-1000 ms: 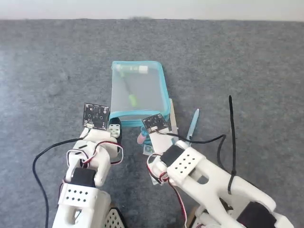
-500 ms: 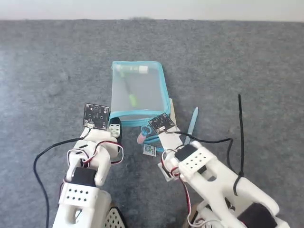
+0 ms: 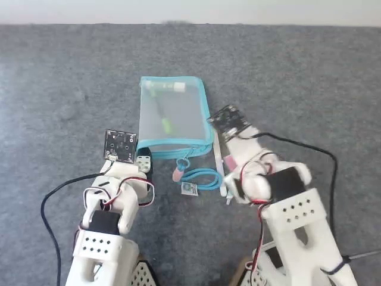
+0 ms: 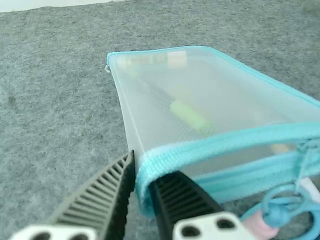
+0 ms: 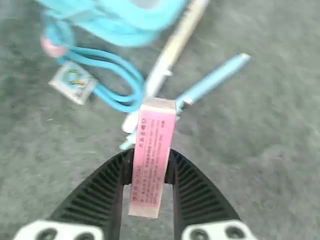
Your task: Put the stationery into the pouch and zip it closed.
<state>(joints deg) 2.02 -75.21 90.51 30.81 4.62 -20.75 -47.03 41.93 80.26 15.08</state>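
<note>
Two items lie inside the mesh pouch: a green marker near the middle and a white-and-green tube at the far end. The left gripper is pinched narrowly on the pouch's teal zipper edge at a near corner. The right gripper clamps a pink eraser over the grey mat, near a blue pen and a white pen lying beside the pouch.
</note>
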